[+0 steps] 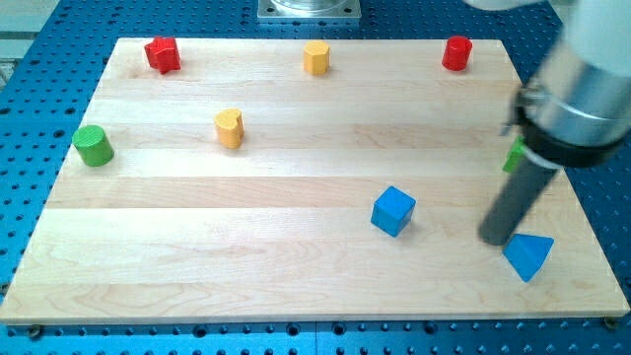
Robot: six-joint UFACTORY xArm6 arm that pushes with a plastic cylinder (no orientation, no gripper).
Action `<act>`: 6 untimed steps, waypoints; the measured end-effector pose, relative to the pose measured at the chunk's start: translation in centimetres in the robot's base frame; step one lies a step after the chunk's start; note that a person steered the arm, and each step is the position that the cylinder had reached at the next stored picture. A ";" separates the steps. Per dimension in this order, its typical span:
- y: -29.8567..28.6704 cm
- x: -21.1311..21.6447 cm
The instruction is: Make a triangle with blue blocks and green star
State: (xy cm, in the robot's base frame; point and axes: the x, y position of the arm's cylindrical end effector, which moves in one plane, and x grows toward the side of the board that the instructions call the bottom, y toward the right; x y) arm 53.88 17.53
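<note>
Because the rod carries no fingers, nothing is grasped; the tip [496, 240] rests beside the blue triangle [528, 256], apparently positioned to push.

Bright, even overhead light leaves soft, short shadows under the blocks, while the nearby arm [582, 89] looks blurred.

Two blue blocks [393, 210] [528, 255], two red blocks [162, 53] [456, 52], two yellow blocks [315, 58] [230, 128], one green cylinder [93, 146], and one partly hidden green block [514, 156] sit here
</note>
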 end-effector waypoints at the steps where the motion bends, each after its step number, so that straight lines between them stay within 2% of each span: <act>1: -0.8 -0.3; 3: -0.8 -1.1; 4: -0.8 -8.2; 5: -1.8 -13.0; 6: -5.9 -13.8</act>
State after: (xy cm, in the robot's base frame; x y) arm 40.07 11.67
